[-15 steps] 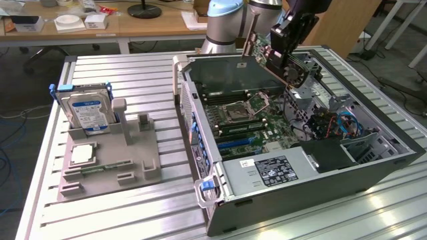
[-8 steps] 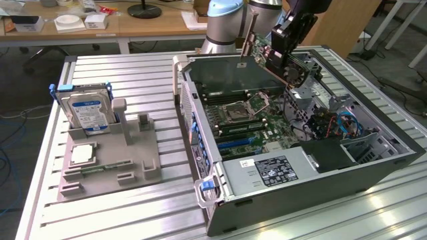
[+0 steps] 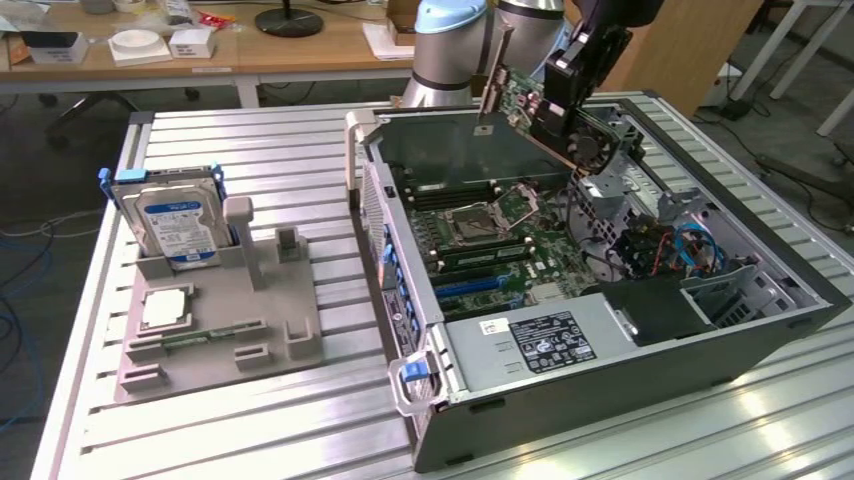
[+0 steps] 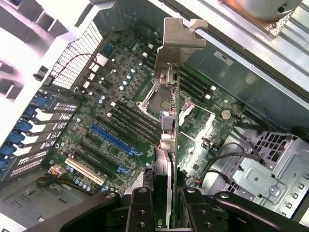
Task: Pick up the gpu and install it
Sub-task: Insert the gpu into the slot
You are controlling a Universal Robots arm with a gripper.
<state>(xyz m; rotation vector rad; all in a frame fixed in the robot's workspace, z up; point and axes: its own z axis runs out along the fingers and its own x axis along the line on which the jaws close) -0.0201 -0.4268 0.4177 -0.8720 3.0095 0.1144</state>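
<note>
The gripper (image 4: 166, 208), w/ fingers (image 4: 141, 210) clamped on the gpu (image 4: 167, 121), holds it up over the green board (image 4: 106, 116) inside the open pc box (image 3: 667, 370).

The arm (image 3: 447, 60) is built of fat, rounded cylinders in brushed silver-grey metal. In the exterior view a pale blue cap (image 3: 447, 12) sits at its twelve o'clock and a darker grey joint housing (image 3: 534, 25) at its two o'clock. Beyond that comes a matte black wrist block (image 3: 607, 30). The hand (image 4: 164, 208) is all black. Its flat fingers (image 4: 140, 212) are studded with round recessed screws, and curved link bars (image 4: 72, 215) flank them.
</note>
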